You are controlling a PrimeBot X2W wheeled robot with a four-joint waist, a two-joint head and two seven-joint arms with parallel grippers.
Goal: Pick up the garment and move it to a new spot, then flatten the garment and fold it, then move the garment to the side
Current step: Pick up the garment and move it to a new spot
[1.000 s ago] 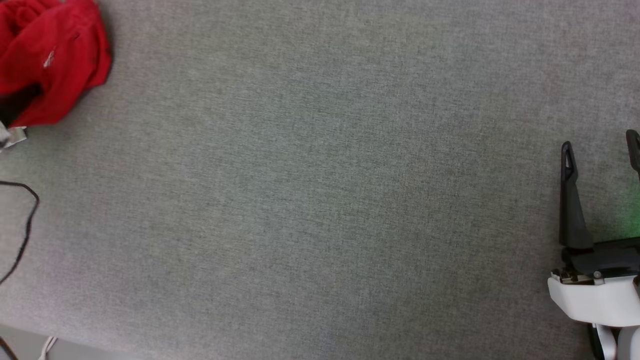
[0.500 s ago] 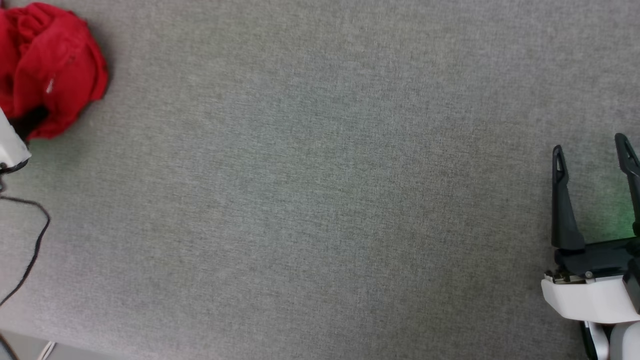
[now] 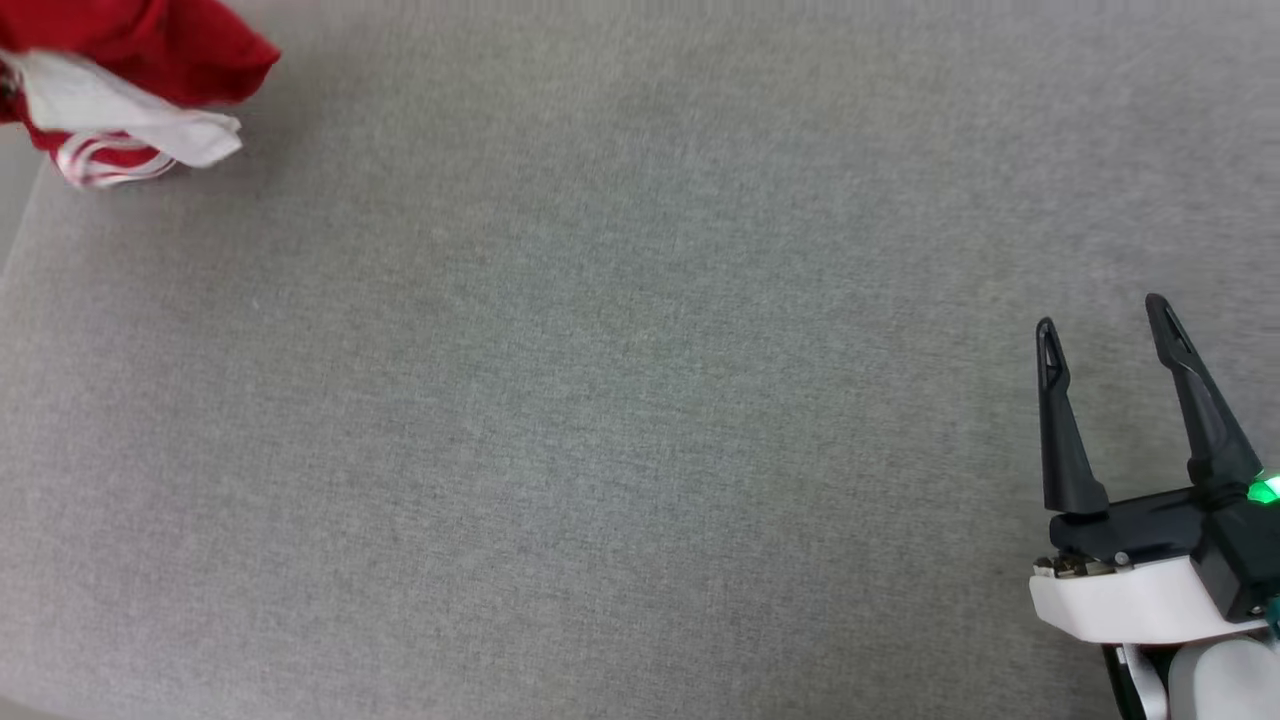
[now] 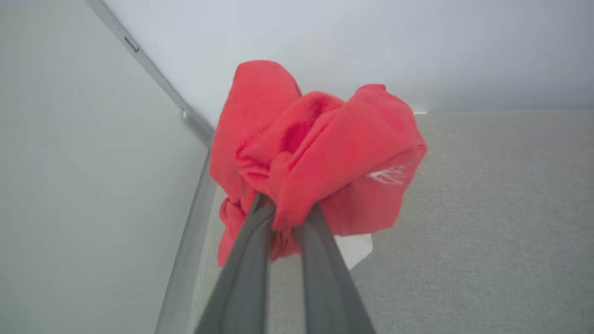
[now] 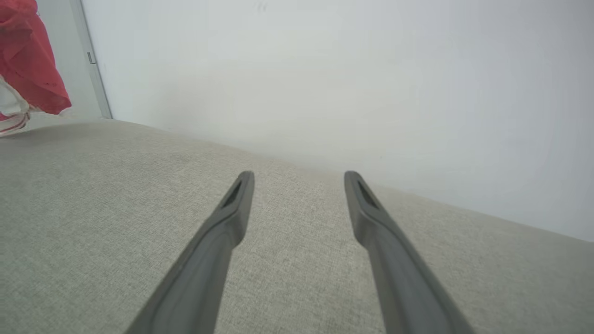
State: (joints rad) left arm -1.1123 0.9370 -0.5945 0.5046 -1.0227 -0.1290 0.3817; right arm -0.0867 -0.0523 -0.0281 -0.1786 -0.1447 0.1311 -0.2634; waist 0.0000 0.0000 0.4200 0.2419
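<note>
The garment [image 3: 170,45] is a bunched red shirt with a white sleeve and striped trim, at the head view's top left corner. In the left wrist view the garment [image 4: 325,153] hangs as a red bundle, lifted off the grey cloth surface, with my left gripper [image 4: 287,213] shut on a fold of it. The garment [image 5: 28,60] also shows at the far left of the right wrist view. My right gripper [image 3: 1100,325] stands open at the lower right over bare surface, nothing between its fingers; in its own wrist view the right gripper [image 5: 299,178] points toward the wall.
A grey fabric-covered table [image 3: 620,400] spans the head view. A pale wall [image 5: 325,69] runs along its far edge, with a vertical metal strip [image 5: 90,60] at the corner. The table's left edge [image 4: 185,260] lies beside the hanging bundle.
The left gripper has shut on the garment and lifted it off the surface. The head camera has shifted, so the right gripper appears further left; the left arm and cable have left view.
</note>
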